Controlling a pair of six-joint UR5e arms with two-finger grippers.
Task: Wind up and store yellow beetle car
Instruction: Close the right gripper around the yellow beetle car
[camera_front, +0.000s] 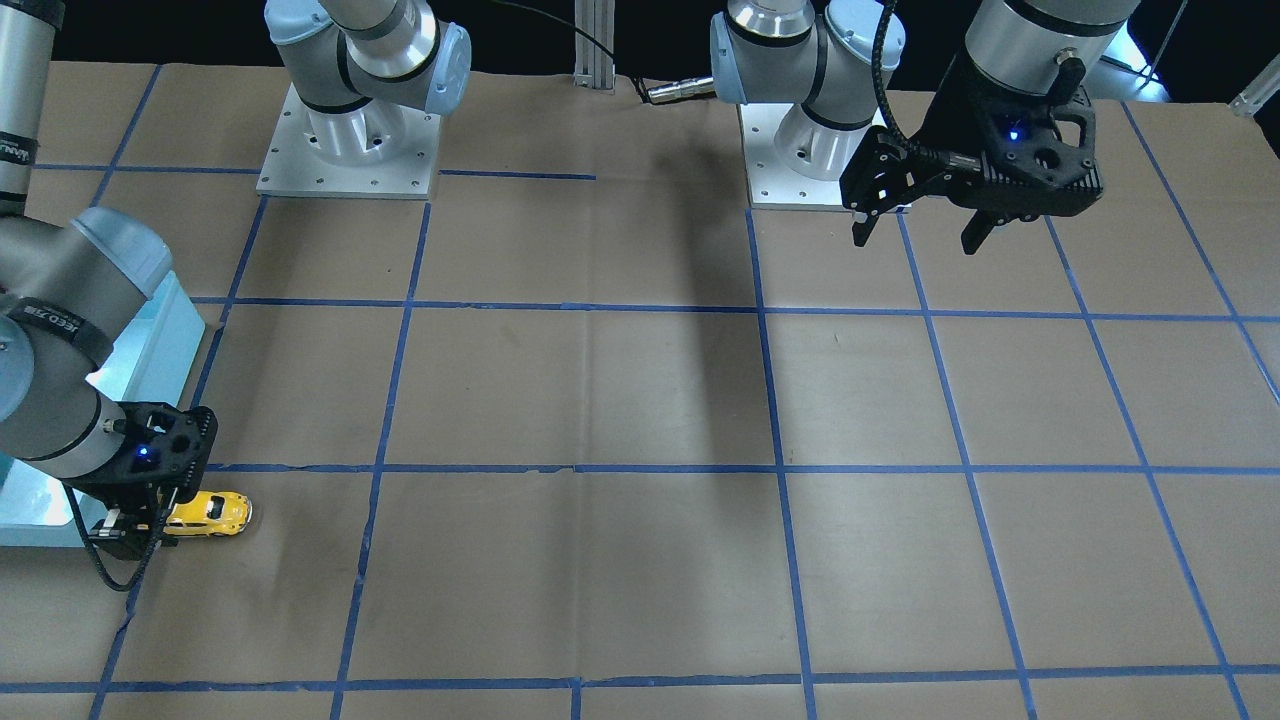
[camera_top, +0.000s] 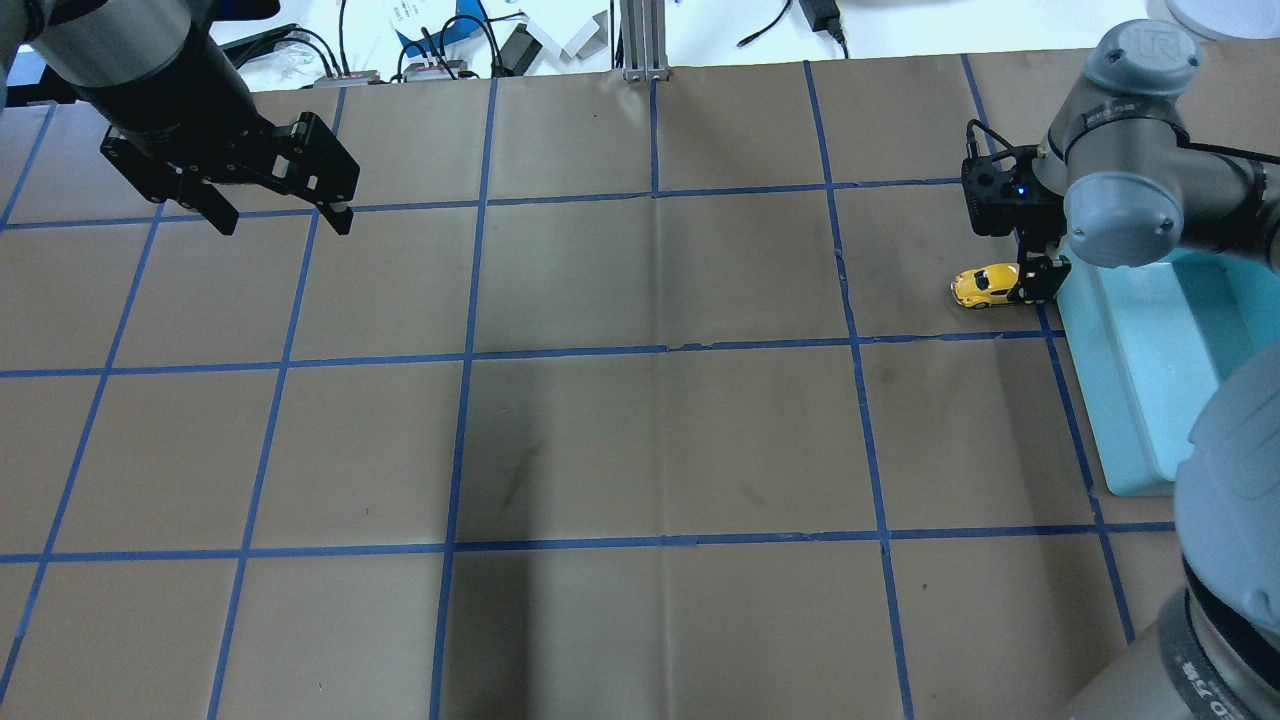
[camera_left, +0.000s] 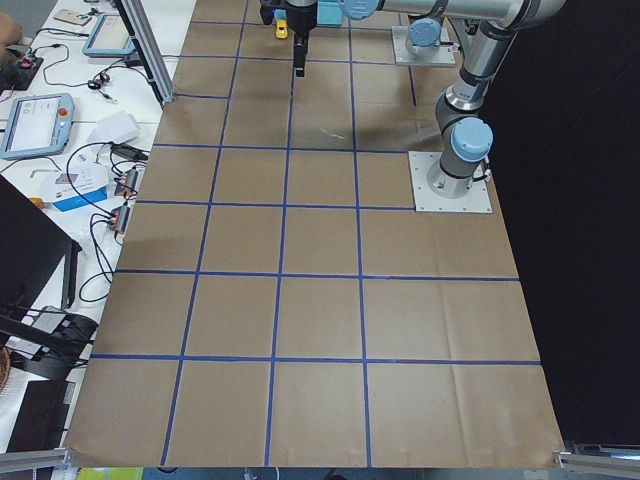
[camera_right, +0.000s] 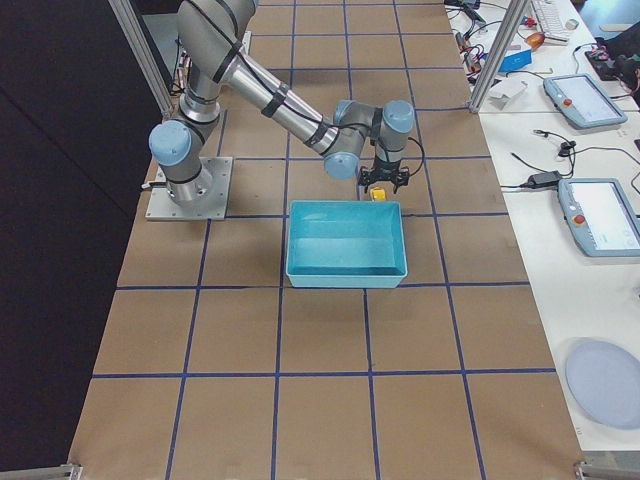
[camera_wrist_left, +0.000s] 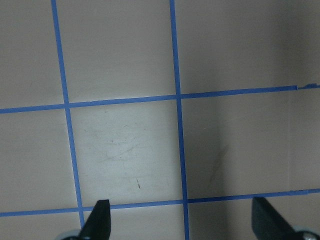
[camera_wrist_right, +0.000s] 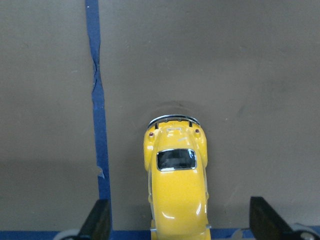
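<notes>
The yellow beetle car stands on its wheels on the brown table, beside the teal bin. It also shows in the overhead view and in the front view. My right gripper is lowered over one end of the car. It is open, and in its wrist view both fingertips stand well clear of the car's sides. My left gripper hangs open above bare table at the far side, holding nothing; its wrist view shows only its gripper over paper and blue tape lines.
A teal bin sits right behind the right gripper, on the table's right side, and looks empty in the right-side view. Both arm bases stand at the robot's side. Blue tape lines grid the brown paper.
</notes>
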